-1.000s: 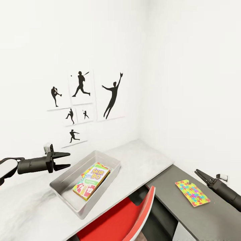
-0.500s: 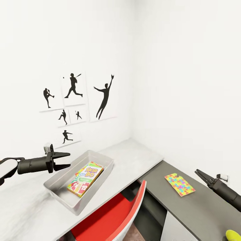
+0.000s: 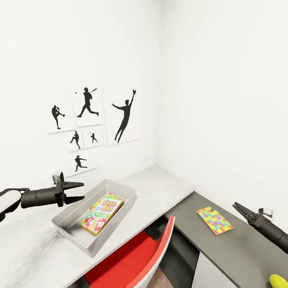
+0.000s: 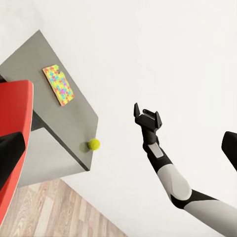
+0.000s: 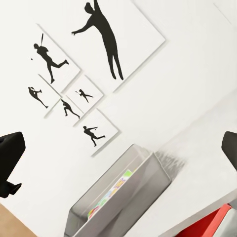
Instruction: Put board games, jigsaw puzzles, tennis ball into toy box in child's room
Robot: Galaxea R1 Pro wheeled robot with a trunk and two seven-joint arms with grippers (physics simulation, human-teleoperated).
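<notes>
My left gripper (image 3: 82, 191) hangs empty, fingers spread, just beside the toy box (image 3: 70, 218); one SKIP-BO game (image 3: 101, 208) lies flat inside. My right gripper (image 3: 239, 209), fingers spread too, hovers over the dark cabinet top (image 3: 240, 244). One jigsaw puzzle (image 3: 214, 220) lies near it, one tennis ball (image 3: 279, 281) close to the top's edge. A red chair (image 3: 140, 260) sits under the pale table (image 3: 160, 186). The far end of the table is bare.

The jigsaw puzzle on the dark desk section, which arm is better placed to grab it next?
Probably the right. Its tool hovers beside the jigsaw puzzle over the dark desk section, while the left tool hangs open by the toy box, across the red chair.
</notes>
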